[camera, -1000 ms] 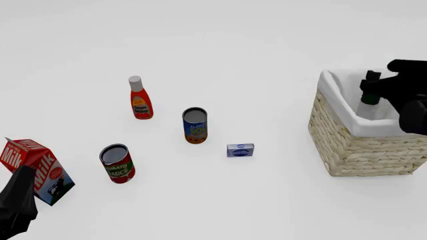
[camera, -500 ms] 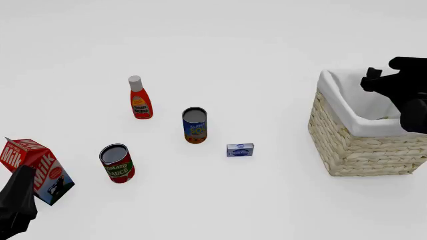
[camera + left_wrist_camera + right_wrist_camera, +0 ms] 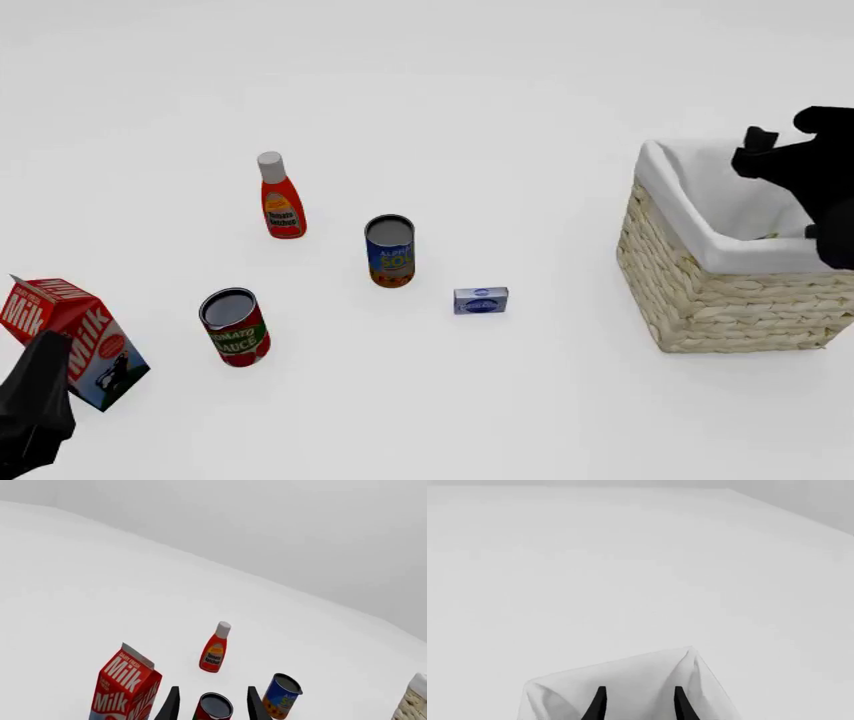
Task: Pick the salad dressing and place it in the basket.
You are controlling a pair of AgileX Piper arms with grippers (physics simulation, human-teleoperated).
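1. Hovering over the far right part of the basket, the right gripper shows two parted fingers with nothing between them, so it is open and empty; judging by that, the drop-off is done and the arm has no reason to be lower.
2. The salad dressing cannot be made out in any view. In the front view only a small pale-green patch shows at the basket's floor near the right wall, too small to name. My judgement is that the bottle lies down inside, hidden by the near wall and white lining, below the right gripper and apart from it.
3. The right wrist view looks past the fingertips at a corner of the white cloth lining and bare table beyond, which fits a gripper held above the rim and not reaching in.
4. The left gripper sits low at the near left beside the milk carton, fingers apart and holding nothing, the tomato sauce can seen between them but farther off. It appears parked out of the way, since the job belongs to the other side.
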